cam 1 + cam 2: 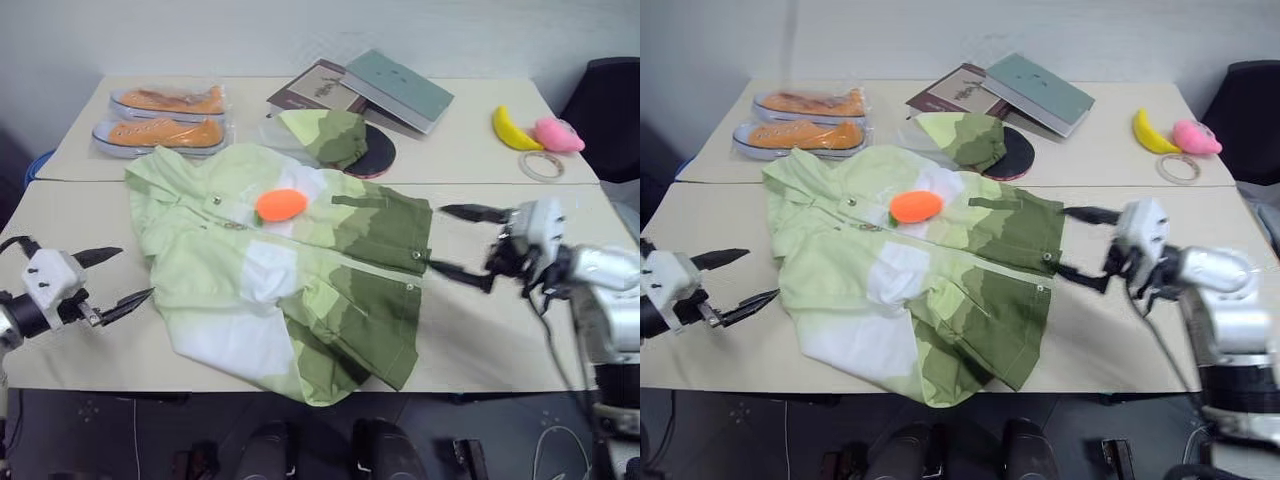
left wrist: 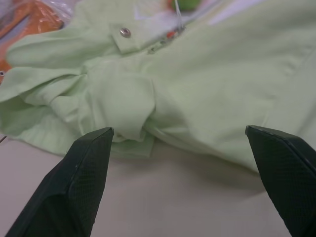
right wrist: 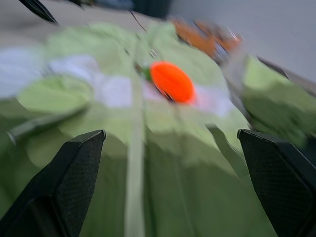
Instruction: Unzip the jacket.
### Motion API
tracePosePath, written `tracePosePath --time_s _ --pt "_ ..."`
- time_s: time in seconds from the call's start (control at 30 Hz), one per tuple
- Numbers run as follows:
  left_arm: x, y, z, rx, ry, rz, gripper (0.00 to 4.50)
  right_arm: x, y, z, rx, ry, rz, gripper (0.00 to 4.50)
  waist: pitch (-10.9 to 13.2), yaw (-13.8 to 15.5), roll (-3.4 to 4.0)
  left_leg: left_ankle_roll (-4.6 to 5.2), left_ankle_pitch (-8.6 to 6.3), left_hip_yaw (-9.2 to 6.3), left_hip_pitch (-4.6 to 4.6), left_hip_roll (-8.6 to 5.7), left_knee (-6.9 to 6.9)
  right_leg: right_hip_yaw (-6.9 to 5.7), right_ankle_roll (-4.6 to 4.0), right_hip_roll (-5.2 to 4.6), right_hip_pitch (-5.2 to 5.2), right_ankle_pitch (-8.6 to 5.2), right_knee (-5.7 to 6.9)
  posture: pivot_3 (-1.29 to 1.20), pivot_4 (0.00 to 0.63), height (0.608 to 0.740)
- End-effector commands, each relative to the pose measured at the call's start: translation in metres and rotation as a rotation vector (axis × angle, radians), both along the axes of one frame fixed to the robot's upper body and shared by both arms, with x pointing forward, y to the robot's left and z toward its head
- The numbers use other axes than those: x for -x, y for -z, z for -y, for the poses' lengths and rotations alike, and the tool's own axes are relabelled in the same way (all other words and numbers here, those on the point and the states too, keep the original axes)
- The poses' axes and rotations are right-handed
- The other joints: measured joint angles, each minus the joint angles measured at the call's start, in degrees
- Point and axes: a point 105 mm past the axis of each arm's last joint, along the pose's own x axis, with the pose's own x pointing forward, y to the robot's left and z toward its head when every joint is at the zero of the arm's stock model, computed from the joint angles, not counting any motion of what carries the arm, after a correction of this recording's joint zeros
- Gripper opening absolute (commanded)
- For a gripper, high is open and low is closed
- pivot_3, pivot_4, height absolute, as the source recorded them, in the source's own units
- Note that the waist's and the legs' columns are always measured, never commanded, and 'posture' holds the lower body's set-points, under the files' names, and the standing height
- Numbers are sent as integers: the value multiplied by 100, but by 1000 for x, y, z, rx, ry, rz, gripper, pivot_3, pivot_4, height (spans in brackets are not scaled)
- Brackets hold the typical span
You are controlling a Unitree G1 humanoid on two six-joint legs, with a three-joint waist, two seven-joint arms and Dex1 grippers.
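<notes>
The jacket point(image 1: 290, 270) lies spread flat across the near part of the table point(image 1: 500, 330), its hem at the right and its collar toward the left. Just off the jacket's left side hangs the left gripper point(image 1: 112, 277), fingers wide apart and pointing at the pale green cloth, holding nothing. Just off the jacket's right side hangs the right gripper point(image 1: 462, 243), fingers also spread wide and empty, aimed at the dark olive panel. An orange carrot toy point(image 1: 281, 204) sits on the jacket near the collar. Beyond the jacket's left shoulder are two orange shoes point(image 1: 165, 118) in clear wrap. Beyond the far sleeve lie books point(image 1: 385, 90). Far right of the jacket sit a banana point(image 1: 512, 130), a pink toy point(image 1: 558, 134) and a tape roll point(image 1: 541, 165).
</notes>
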Motion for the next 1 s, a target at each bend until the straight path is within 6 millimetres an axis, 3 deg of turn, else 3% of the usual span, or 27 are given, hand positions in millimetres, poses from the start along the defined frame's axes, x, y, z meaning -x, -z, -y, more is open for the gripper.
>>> tracePosePath --time_s 0.03,0.17,0.33,0.43,0.57,0.7,0.83,1.0 --pt "-6 4 -2 -138 58 -14 4500 16 -4 -21 -54 -76 55 4491 0 25 1 8 -4 1 -2 -10 1 -22 0 1 -1 0 2 0 150 740" --pt "-23 14 1 -233 84 -27 4500 22 4 -36 -95 -100 16 4491 -3 15 -6 37 -21 4 -14 -21 45 -45 15 0 4 8 15 0 150 740" --pt "-40 39 19 -245 137 -96 4500 14 4 -29 -118 -27 13 4491 -5 37 -7 44 -21 6 -10 -27 63 -40 26 -6 6 14 39 0 150 740" --pt "-46 46 33 -229 181 -103 3882 13 4 -25 -123 0 15 4500 -6 62 -4 44 -20 6 -2 -29 63 -43 26 -10 9 14 48 0 150 740" --pt "-52 44 51 -170 235 -82 2607 12 5 -21 -126 30 22 4500 -7 141 -2 47 -19 7 -2 -32 71 -42 26 -12 10 14 52 0 150 740" --pt "-35 52 70 -106 364 -154 1247 14 11 -16 -117 47 5 4500 -7 147 -3 52 -22 8 -4 -33 72 -41 26 -14 10 14 51 0 150 740" --pt "-2 65 88 -83 499 -258 37 16 17 -11 -100 60 -15 4500 -7 81 -2 56 -31 10 -3 -32 71 -43 25 -14 9 14 48 0 150 740" --pt "44 59 113 64 555 -375 37 20 20 0 -70 75 -39 4500 -7 -3 -3 57 -33 7 -1 -27 70 -35 25 -19 15 14 42 0 150 740"
